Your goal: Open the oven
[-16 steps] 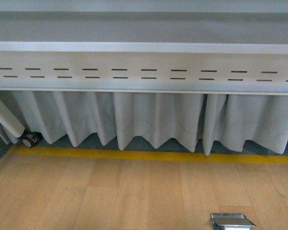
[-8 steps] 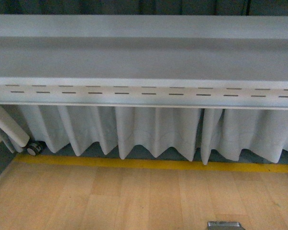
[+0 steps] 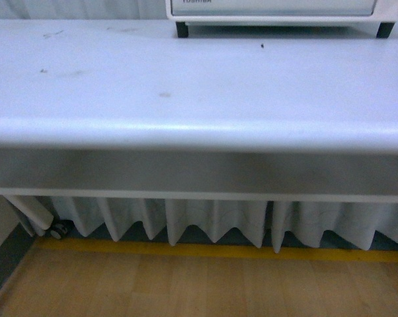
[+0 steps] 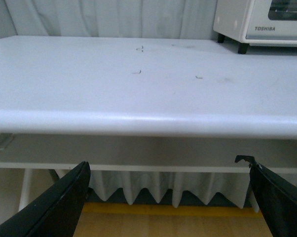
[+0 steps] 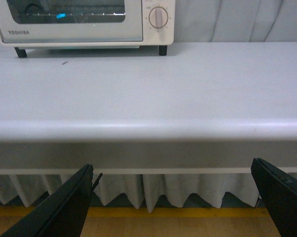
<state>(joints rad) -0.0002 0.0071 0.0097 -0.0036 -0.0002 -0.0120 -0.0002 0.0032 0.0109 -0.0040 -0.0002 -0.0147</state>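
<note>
My left hand (image 4: 163, 163) hangs below the front lip of the tabletop (image 4: 138, 98). Its two dark fingers (image 4: 59, 202) are spread wide with nothing between them. My right hand (image 5: 172, 165) is the same, wide apart and empty, and also lower than that lip. So the first thing to get right, I judge, is height: lift both arms clear above the edge before reaching forward, or a finger will catch the underside.

Beyond the lip the tabletop is bare apart from a few faint scuffs. The oven (image 5: 84, 19) stands at its far side, right of centre in the front view, on small black feet (image 5: 163, 50) close to the pale curtain (image 5: 237, 19). The right wrist view shows its glass window (image 5: 64, 10) with the wire rack behind it and one beige knob (image 5: 158, 17) beside the door. The door looks shut. The bar handle is cut off in every view (I expect it along the door's upper edge).

The right hand seems the natural one for this. I would come in level, close on the middle of the handle, then pull outward and down in an arc, guessing at a bottom hinge. The oven looks light and the surface smooth, so it may slide toward me. A slow pull, perhaps with the left hand steadying the top, should prevent that.
</note>
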